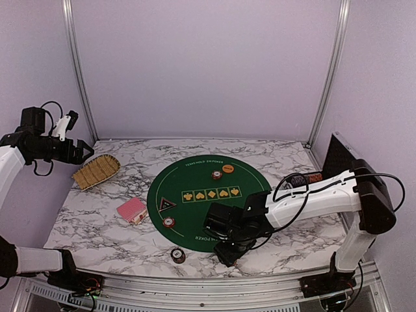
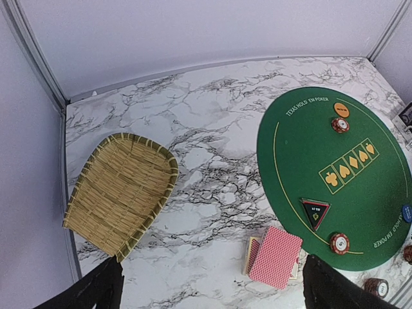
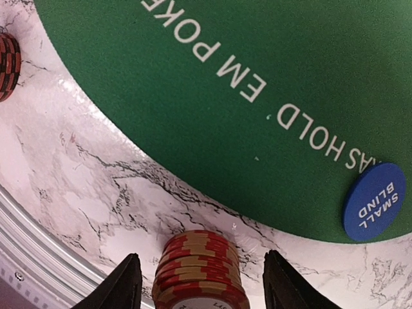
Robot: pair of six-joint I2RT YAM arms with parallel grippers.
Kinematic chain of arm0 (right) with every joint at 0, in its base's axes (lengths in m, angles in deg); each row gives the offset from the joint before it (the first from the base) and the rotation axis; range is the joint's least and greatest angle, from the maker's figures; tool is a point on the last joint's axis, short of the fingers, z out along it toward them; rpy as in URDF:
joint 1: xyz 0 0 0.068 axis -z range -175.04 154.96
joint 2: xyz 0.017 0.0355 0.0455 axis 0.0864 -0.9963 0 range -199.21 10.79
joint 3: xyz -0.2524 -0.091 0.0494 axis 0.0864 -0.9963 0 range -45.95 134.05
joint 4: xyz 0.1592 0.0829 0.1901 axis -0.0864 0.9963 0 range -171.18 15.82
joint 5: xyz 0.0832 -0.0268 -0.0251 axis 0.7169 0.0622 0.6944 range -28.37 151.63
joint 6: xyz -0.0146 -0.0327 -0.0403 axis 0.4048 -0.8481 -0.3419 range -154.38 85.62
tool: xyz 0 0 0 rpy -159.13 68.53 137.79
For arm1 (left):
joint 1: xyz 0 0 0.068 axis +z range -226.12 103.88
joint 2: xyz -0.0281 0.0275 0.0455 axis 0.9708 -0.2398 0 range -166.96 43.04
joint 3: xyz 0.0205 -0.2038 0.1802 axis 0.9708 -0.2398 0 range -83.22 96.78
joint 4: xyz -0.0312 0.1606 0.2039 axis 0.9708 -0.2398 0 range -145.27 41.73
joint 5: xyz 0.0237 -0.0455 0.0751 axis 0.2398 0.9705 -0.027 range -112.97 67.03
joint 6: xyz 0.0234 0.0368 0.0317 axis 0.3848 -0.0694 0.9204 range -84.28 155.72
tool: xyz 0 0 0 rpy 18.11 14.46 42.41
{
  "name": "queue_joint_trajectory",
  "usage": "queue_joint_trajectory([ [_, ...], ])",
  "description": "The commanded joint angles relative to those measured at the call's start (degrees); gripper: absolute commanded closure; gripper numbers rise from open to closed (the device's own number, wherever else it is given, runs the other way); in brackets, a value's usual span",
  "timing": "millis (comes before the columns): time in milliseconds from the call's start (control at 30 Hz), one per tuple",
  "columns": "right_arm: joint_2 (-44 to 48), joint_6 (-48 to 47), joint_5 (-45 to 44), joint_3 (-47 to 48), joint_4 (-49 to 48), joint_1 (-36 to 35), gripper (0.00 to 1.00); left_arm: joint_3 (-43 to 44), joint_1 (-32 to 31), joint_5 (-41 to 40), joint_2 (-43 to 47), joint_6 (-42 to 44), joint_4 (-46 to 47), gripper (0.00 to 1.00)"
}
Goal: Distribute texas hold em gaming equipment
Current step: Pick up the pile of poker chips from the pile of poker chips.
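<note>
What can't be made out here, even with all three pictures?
Card faces: the deck lies backs up in the left wrist view.
Chip stack between the right claw's fingers: cut off by the right wrist view's bottom edge, hidden under the right arm from above.
Black case: partly hidden behind that arm in the top view.

Pink-red-backed cards [image 1: 132,210] lie stacked face down at the green mat's [image 1: 260,185] 9 o'clock, the triangular marker [image 1: 167,204] just inside, a red chip [image 1: 216,174] and orange chip [image 1: 227,168] near 12, another red chip [image 1: 169,222] at 8, a dark stack [image 1: 178,255] off-rim at 7, and a red-and-yellow stack [image 3: 199,267] off-rim near the blue button [image 3: 373,201].
</note>
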Motion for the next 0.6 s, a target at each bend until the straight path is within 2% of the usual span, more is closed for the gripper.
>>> queue_joint_trajectory([
  [0,-0.76,0.01,-0.52,-0.06,-1.07,-0.48,0.39,1.41,0.28,0.84,0.19,0.38,-1.26,0.01],
  [400,-0.24,0.11,-0.53,0.55,-0.37,-0.43,0.57,1.68,0.28,0.83,0.03,0.35,-1.25,0.01],
  [567,0.19,0.05,-0.42,1.55,0.45,-0.43,0.61,1.60,0.28,1.17,-0.05,0.35,-1.31,0.01],
])
